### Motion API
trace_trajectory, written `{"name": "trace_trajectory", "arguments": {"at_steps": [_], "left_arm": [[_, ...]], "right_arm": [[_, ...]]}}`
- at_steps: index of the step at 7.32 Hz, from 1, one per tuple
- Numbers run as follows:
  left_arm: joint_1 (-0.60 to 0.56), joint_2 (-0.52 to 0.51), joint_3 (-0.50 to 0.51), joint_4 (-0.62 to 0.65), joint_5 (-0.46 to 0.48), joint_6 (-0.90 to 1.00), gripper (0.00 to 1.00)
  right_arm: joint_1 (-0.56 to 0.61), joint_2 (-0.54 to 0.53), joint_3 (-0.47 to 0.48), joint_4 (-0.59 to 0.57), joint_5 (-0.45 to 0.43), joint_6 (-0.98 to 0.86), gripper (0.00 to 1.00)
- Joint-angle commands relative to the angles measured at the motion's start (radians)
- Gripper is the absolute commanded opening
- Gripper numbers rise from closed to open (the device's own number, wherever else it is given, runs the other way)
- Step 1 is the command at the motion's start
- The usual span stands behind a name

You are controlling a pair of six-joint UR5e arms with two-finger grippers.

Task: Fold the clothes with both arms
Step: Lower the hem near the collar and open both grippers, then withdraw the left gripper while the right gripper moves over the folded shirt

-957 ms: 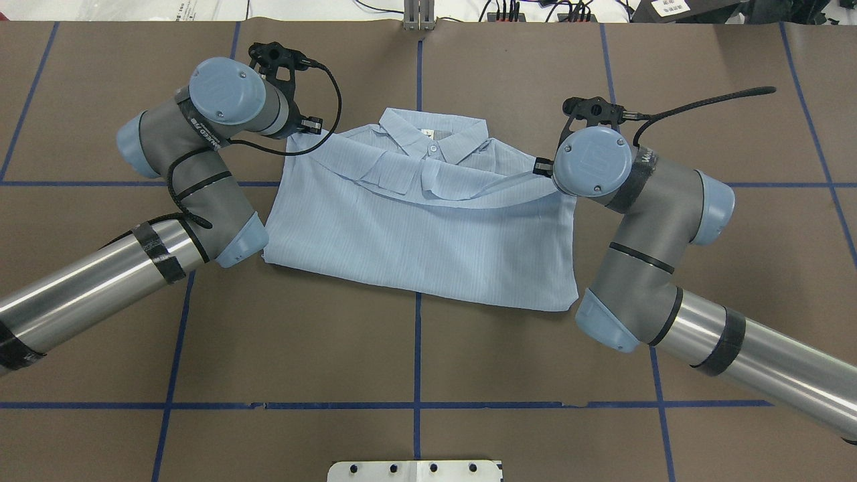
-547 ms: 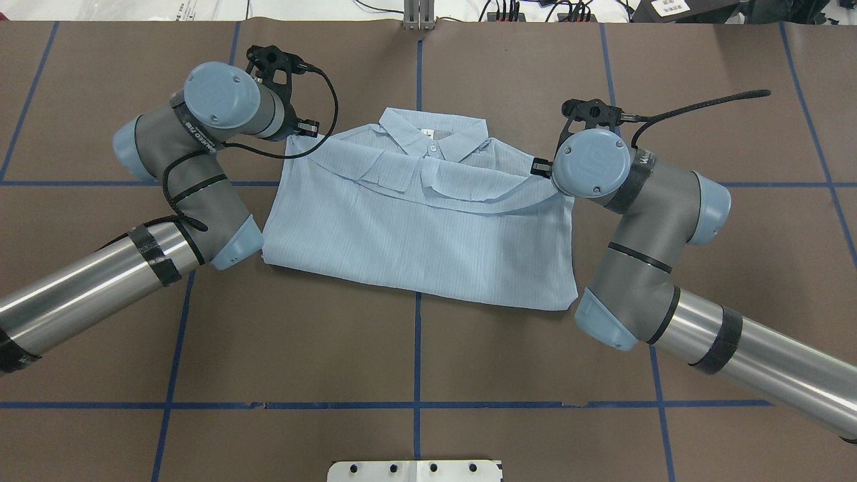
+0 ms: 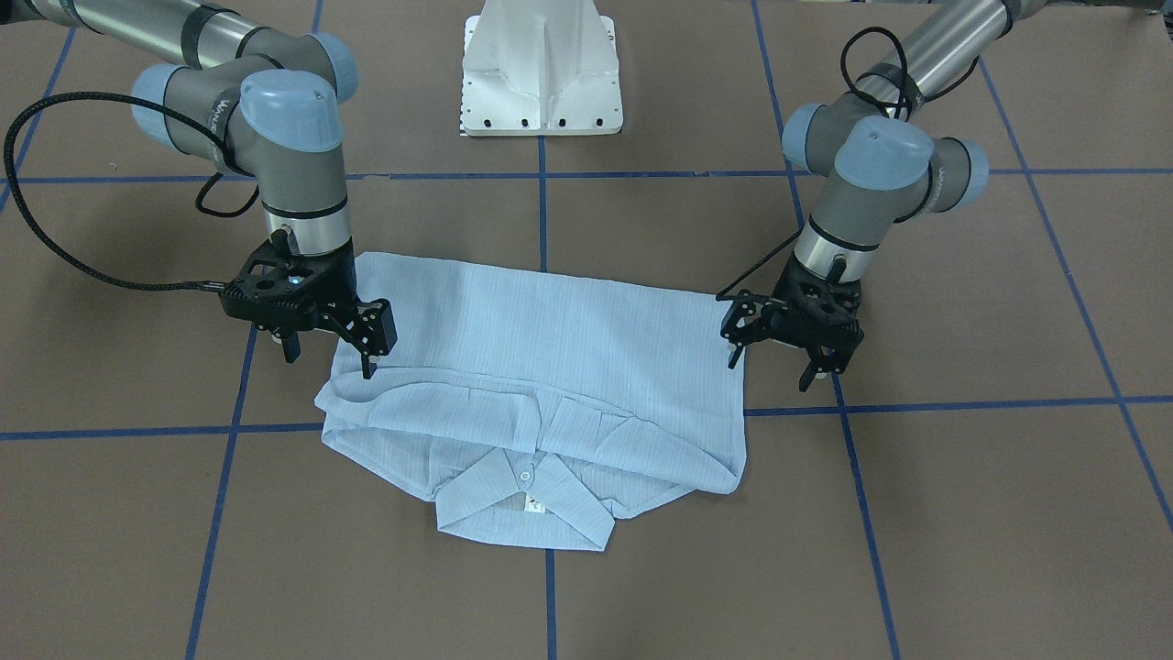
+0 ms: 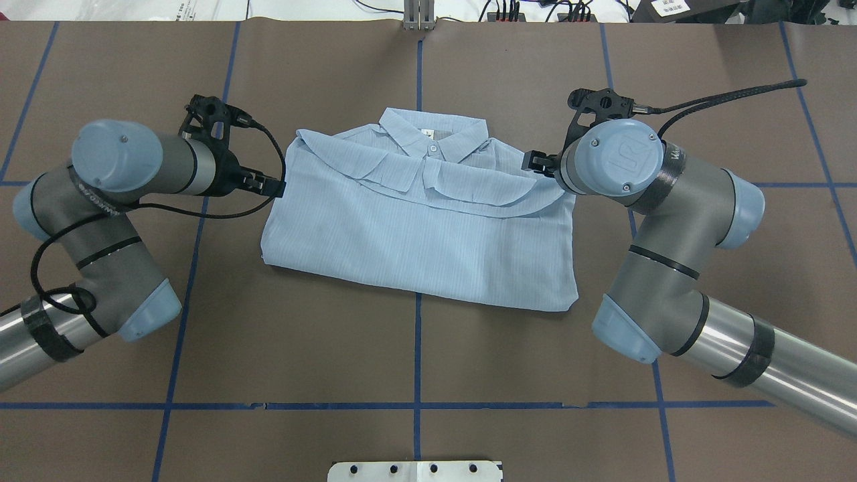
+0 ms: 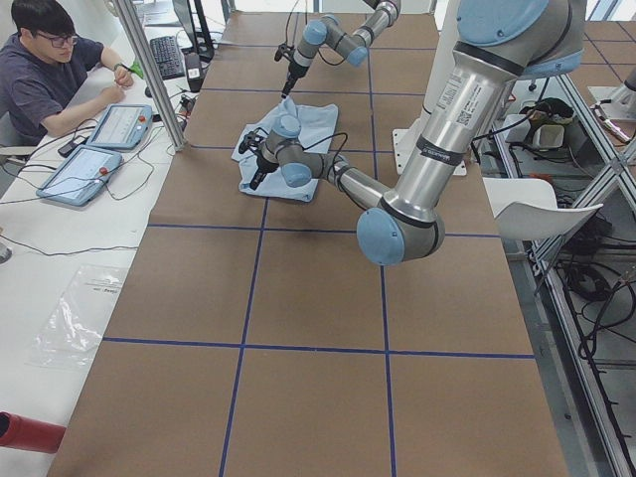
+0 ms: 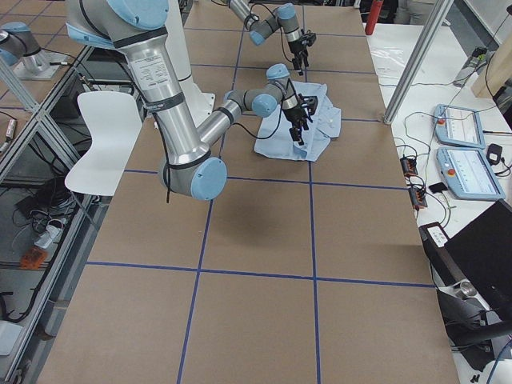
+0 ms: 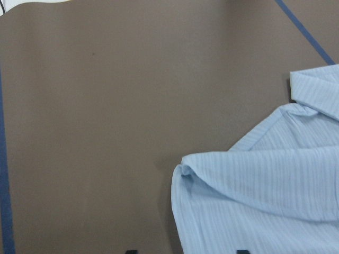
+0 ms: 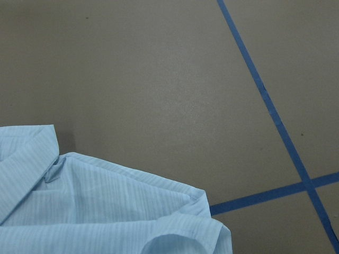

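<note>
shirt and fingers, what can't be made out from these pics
Shirt: whatever lies beneath its top layer is covered in every view.
Collar label: too small to read, overhead and front views.
Right gripper: fingers hidden beneath its wrist overhead, outside the right wrist view.
Left gripper: fingers cut off by the left wrist view's bottom edge.
Right fingertip touching fabric or not: front view cannot settle it.

One shirt (image 4: 415, 234) lies on one tabletop (image 4: 301, 348), with one button (image 3: 525, 476) showing at its collar. There are two robot arms, a left arm (image 4: 114, 201) and a right arm (image 4: 663, 221), each with one pair of jaws. One white pedestal (image 3: 541, 64). At the sides: one person (image 5: 45, 70), two tablets, a near tablet (image 5: 84, 171) and a far tablet (image 5: 121, 124), one white chair (image 5: 537, 209), one red cylinder (image 5: 25, 434).
</note>
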State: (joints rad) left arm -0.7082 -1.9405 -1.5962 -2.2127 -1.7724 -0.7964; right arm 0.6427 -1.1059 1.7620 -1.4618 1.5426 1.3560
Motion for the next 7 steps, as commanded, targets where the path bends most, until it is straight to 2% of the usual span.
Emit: {"name": "trace_trajectory", "arguments": {"at_steps": [1, 3, 4, 5, 6, 7], "left_arm": [[0.068, 0.038, -0.019, -0.025, 0.005, -0.065, 1.0], [0.116, 0.052, -0.021, -0.047, 0.033, -0.104, 0.97], [0.136, 0.052, -0.031, -0.048, 0.044, -0.142, 0.79], [0.157, 0.063, -0.051, -0.048, 0.053, -0.156, 0.42], [0.168, 0.086, -0.073, -0.047, 0.053, -0.156, 0.1], [0.171, 0.109, -0.088, -0.047, 0.056, -0.156, 0.0]], "right_arm": [[-0.003, -0.003, 0.01, 0.0, -0.002, 0.0, 1.0], [-0.011, -0.003, 0.01, 0.0, -0.007, 0.002, 1.0], [-0.014, -0.003, 0.01, 0.0, -0.009, 0.002, 1.0], [-0.014, -0.003, 0.01, 0.0, -0.01, 0.002, 1.0], [-0.014, -0.003, 0.01, 0.0, -0.01, 0.002, 1.0], [-0.014, -0.003, 0.01, 0.0, -0.01, 0.002, 1.0]]}}
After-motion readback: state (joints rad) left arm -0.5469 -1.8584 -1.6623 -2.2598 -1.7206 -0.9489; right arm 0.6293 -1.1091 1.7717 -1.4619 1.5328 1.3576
